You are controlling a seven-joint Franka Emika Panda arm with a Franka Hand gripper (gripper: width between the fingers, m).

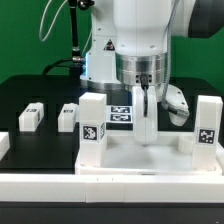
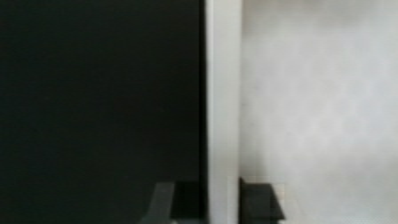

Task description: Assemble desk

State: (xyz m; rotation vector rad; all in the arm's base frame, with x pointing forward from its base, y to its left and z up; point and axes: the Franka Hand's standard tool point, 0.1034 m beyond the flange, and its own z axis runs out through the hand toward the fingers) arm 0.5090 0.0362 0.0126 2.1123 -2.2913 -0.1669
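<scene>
Holding tight, my gripper (image 1: 147,106) has its jaws nearly shut on the far rim of the white tabletop (image 1: 120,156) lying flat under it. Two standing legs (image 1: 93,122) sit well apart on either side, so I judge there is room.

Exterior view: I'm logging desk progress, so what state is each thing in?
tabletop: lying flat, rim up.
gripper: shut on the tabletop's far rim.
upright leg at the exterior view's left: standing at the tabletop's corner.
upright leg at the exterior view's right: standing by the tabletop's edge.
outer loose leg: lying on the black table.
inner loose leg: lying on the black table.
marker board: flat behind the gripper.
</scene>
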